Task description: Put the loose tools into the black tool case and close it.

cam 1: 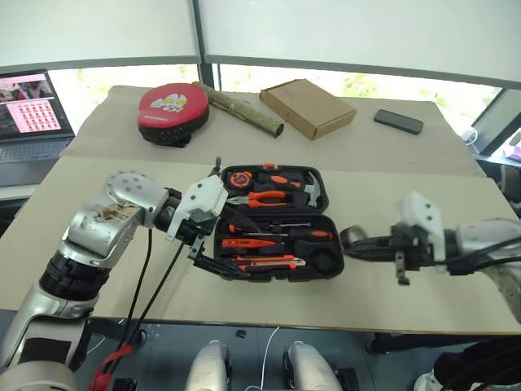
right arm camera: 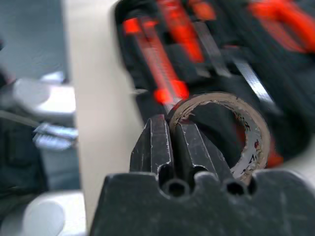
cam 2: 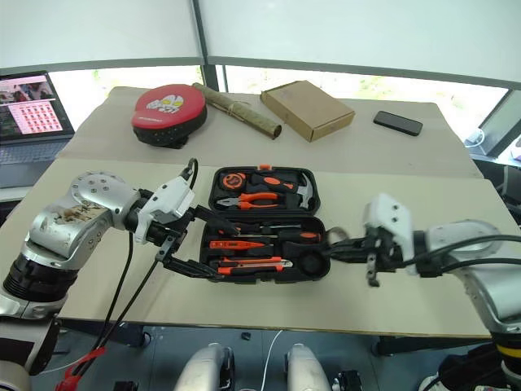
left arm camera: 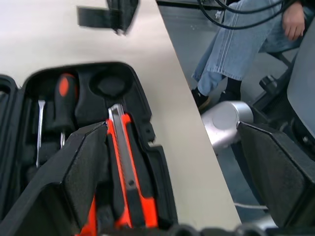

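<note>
Toward the far left of the table sits a round red-and-black pad with a pale sticker on top. Just beside it, a rolled brownish tube lies slanting toward the middle of the far edge. Next along, a flat brown cardboard box rests at an angle, close to the tube's end but apart from it. A dark phone lies flat near the far right corner. Off the table's left end an open laptop shows a pink grid on its screen. A seated person in blue jeans is near the table's front edge.
</note>
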Controlling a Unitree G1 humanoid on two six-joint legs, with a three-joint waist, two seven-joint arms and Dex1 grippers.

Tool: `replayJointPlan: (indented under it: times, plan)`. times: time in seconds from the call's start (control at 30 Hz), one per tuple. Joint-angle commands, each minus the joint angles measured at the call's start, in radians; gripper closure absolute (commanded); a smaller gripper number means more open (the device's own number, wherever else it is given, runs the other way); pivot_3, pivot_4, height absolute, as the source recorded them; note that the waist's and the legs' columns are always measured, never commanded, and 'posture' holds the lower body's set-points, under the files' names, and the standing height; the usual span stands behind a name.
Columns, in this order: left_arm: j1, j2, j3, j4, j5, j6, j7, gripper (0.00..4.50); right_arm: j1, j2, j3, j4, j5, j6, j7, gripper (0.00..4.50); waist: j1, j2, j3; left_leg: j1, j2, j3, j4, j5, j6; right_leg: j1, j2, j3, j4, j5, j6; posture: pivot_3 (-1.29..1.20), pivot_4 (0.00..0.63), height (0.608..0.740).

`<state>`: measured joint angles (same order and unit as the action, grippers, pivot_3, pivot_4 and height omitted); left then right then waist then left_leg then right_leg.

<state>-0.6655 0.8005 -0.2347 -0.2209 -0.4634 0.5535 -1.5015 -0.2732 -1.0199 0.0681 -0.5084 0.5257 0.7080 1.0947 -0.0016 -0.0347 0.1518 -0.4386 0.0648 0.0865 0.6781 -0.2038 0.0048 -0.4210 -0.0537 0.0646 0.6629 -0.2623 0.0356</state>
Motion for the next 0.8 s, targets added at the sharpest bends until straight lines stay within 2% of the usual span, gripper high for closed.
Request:
replayJointPlan:
  times: [0.03, 0.17, 0.3, 0.5, 0.63, 0.73, 0.77, 0.8]
  plan:
    - [-0.011, 0.002, -0.001, -0.022, 0.01, -0.028, 0.001, 0.0, -0.056, 0.015, 0.071, 0.007, -0.089, 0.004, -0.053, 4.46, 0.003, 0.0, 0.0, -0.001, 0.0, 0.0, 0.0, 0.0, 0.0, 0.0, 0.0, 0.0, 0.0, 0.0, 0.0, 0.0, 0.15, 0.74]
    - [0.018, 0.006, 0.009, -0.001, 0.025, -0.071, -0.002, 0.0, -0.067, 0.049, 0.148, 0.078, -0.173, -0.049, -0.068, 4.46, 0.005, 0.0, 0.0, -0.002, 0.0, 0.0, 0.0, 0.0, 0.0, -0.001, 0.0, 0.0, 0.0, 0.0, 0.0, 0.0, 0.15, 0.74]
    - [0.045, 0.011, 0.019, 0.011, 0.033, -0.108, -0.005, 0.0, -0.052, 0.031, 0.185, 0.102, -0.237, -0.09, -0.045, 4.46, 0.004, 0.0, 0.0, -0.002, 0.0, 0.0, 0.0, 0.0, 0.0, -0.002, 0.0, 0.0, 0.0, 0.0, 0.0, 0.0, 0.15, 0.74]
    - [0.062, 0.013, 0.026, 0.022, 0.037, -0.138, -0.002, 0.0, -0.056, 0.038, 0.17, 0.073, -0.23, -0.069, -0.03, 2.64, 0.007, 0.0, 0.0, -0.002, 0.0, 0.0, 0.0, 0.0, 0.0, -0.001, 0.0, 0.0, 0.0, 0.0, 0.0, 0.0, 0.15, 0.74]
    - [0.039, 0.016, 0.025, 0.015, 0.033, -0.117, 0.009, 0.0, -0.078, 0.029, 0.085, -0.033, -0.101, 0.04, -0.004, 1.24, 0.009, 0.0, 0.0, -0.002, 0.0, 0.0, 0.0, 0.0, 0.0, -0.002, 0.0, 0.0, 0.0, 0.0, 0.0, 0.0, 0.15, 0.74]
    - [0.018, 0.008, 0.017, 0.018, 0.033, -0.104, 0.016, 0.0, -0.084, 0.015, 0.071, -0.057, -0.094, 0.059, -0.009, 0.24, 0.009, 0.0, 0.0, -0.002, 0.0, 0.0, 0.0, 0.0, 0.0, -0.001, 0.0, 0.0, 0.0, 0.0, 0.0, 0.0, 0.15, 0.74]
    - [0.009, 0.003, 0.015, 0.018, 0.032, -0.099, 0.022, 0.0, -0.082, 0.008, 0.069, -0.061, -0.102, 0.052, -0.012, 0.02, 0.01, 0.0, 0.0, -0.002, 0.0, 0.0, 0.0, 0.0, 0.0, -0.001, 0.0, 0.0, 0.0, 0.0, 0.0, 0.0, 0.15, 0.74]
    - [0.003, -0.001, 0.013, 0.019, 0.033, -0.096, 0.025, 0.0, -0.081, 0.004, 0.068, -0.063, -0.107, 0.047, -0.014, 0.02, 0.012, 0.0, 0.0, -0.002, 0.0, 0.0, 0.0, 0.0, 0.0, -0.001, 0.0, 0.0, 0.0, 0.0, 0.0, 0.0, 0.15, 0.74]
